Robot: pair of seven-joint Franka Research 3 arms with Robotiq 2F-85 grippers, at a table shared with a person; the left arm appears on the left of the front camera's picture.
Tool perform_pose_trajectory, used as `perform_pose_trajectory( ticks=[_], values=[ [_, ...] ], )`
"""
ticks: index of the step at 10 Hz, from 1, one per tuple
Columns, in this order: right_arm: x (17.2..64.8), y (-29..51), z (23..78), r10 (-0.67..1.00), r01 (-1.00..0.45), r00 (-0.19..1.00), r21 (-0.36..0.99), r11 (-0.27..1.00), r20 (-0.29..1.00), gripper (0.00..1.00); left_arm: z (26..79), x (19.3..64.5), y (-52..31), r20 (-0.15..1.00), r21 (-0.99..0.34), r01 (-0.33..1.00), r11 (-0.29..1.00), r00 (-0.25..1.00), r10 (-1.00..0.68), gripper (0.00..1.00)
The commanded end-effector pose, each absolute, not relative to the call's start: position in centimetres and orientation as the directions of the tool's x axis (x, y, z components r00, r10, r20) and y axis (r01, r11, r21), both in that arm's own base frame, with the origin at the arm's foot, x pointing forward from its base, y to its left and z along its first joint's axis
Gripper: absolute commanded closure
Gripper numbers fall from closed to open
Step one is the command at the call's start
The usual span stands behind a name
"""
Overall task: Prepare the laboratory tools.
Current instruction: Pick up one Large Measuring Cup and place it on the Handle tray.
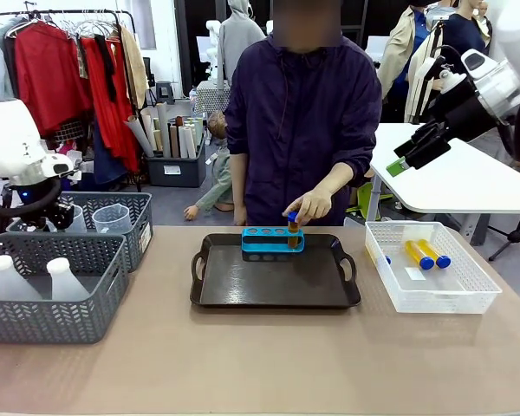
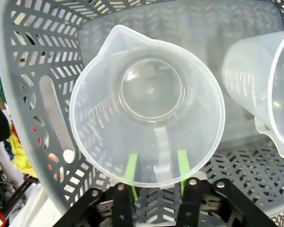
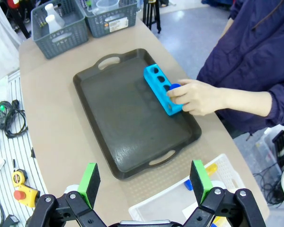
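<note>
- The left gripper points down into a grey plastic woven basket at the robot's left end of the tabletop.
- A clear plastic measuring beaker with a handle and pour spout stands upright in that basket, right under the gripper, its open mouth facing the wrist camera.
- The gripper's green pads show through the beaker's clear wall. They stand apart on either side of the beaker's handle strip; one is just beside it and the other is a little off it, so the handle is between the jaws but not visibly squeezed.
- A second clear measuring beaker stands beside the first in the same basket.
- Two translucent white conical flasks stand in the nearer grey woven basket.
- The right gripper hangs high above the robot's right end of the tabletop, jaws spread wide and holding nothing.
- Below it, a white mesh basket holds two small yellow-filled tubes with blue caps, lying side by side.
- A black handled tray sits mid-tabletop, with a blue tube rack at its far edge.
- The person's hand holds a blue-capped tube at the rack's end hole, well apart from both grippers.
</note>
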State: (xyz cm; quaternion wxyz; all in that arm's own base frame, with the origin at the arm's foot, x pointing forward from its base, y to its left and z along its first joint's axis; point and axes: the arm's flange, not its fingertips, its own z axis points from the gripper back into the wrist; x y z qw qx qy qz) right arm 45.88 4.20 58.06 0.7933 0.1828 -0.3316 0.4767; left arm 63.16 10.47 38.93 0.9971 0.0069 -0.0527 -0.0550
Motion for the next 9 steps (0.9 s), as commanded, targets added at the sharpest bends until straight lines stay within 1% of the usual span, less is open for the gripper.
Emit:
perform_pose_trajectory(
  ticks=[1,4,6,8,9],
  values=[
    [45.9,4.3,58.1,0.628,-0.880,0.319,-0.024,0.474,0.710,0.00,39.5,62.0,10.4,0.105,0.009,0.122,0.992,0.987,-0.122,1.00],
    [45.9,4.3,58.1,0.628,-0.880,0.319,-0.024,0.474,0.710,0.00,40.3,61.5,10.0,0.096,0.013,0.132,0.991,0.986,-0.133,1.00],
    [45.9,4.3,58.1,0.628,-0.880,0.319,-0.024,0.474,0.710,0.00,41.7,61.3,9.0,0.088,-0.003,0.161,0.987,0.983,-0.161,1.00],
    [45.9,4.3,58.1,0.628,-0.880,0.319,-0.024,0.474,0.710,0.00,45.5,60.9,7.7,0.095,-0.046,0.196,0.980,0.977,-0.191,1.00],
    [45.9,4.3,58.1,0.628,-0.880,0.319,-0.024,0.474,0.710,0.00,48.5,60.5,6.6,0.092,-0.024,0.200,0.980,0.976,-0.197,1.00]
  ],
)
